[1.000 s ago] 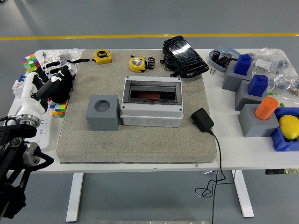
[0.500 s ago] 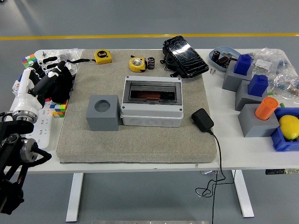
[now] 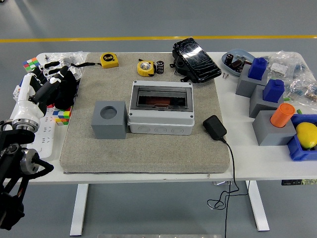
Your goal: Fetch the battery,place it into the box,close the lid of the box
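Note:
The grey box (image 3: 160, 109) sits in the middle of the felt mat (image 3: 143, 148), its clear lid down over a dark inside with something red in it. A small black cylindrical battery (image 3: 160, 67) stands at the mat's far edge, beside a round yellow tape measure (image 3: 145, 68). My left hand (image 3: 58, 87) hovers at the mat's left edge, far from both the box and the battery, its black fingers relaxed and holding nothing. The right arm is out of view.
A grey block with a round hole (image 3: 108, 120) stands left of the box. A black charger (image 3: 215, 127) with its cable lies to the right, a black pouch (image 3: 196, 59) behind. Colour cubes (image 3: 63, 116) and a power strip (image 3: 44, 139) lie under my left arm; grey and blue blocks crowd the right.
My left arm has barely moved. Nothing on the table has moved.

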Available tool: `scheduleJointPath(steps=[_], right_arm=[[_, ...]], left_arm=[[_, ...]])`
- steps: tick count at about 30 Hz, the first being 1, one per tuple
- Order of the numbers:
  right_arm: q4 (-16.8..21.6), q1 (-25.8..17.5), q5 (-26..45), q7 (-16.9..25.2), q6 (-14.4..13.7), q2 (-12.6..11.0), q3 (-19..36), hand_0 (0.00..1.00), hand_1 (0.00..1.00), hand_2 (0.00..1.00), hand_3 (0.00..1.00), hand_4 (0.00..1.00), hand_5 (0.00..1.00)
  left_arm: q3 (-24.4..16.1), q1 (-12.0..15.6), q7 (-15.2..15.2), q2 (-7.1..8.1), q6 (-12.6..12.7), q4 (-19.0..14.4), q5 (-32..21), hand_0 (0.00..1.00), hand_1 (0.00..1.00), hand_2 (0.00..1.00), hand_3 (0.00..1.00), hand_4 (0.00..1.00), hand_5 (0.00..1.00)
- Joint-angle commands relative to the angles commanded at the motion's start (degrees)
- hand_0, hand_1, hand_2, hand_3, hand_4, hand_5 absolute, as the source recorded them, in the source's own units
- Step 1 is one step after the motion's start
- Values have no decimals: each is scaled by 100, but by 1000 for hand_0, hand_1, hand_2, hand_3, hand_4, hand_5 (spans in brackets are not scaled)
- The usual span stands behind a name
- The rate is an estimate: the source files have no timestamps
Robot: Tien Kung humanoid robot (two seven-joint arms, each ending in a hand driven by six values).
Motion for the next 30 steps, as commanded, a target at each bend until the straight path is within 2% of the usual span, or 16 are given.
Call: scheduleJointPath(steps=[7, 18, 24, 30], right_arm=[[12, 36, -34, 3, -4, 1, 13, 567, 595, 573, 544, 920, 479], [-17, 106, 32, -2, 7, -85, 21, 567, 595, 573, 544, 919, 480], [-21, 105, 30, 2, 5, -96, 49, 567, 596, 573, 545, 920, 481], [-10, 163, 16, 10, 1, -104, 81, 567, 596, 573, 545, 920, 481]], left_arm=[[29, -74, 10, -3, -9, 9, -3, 481, 568, 545, 577, 922, 294], [165, -362, 18, 19, -25, 44, -39, 481, 568, 546, 577, 921, 293], [206, -350, 12, 42, -29, 44, -54, 481, 568, 546, 577, 921, 292], [139, -383, 6, -1, -29, 77, -50, 481, 568, 546, 577, 921, 292]])
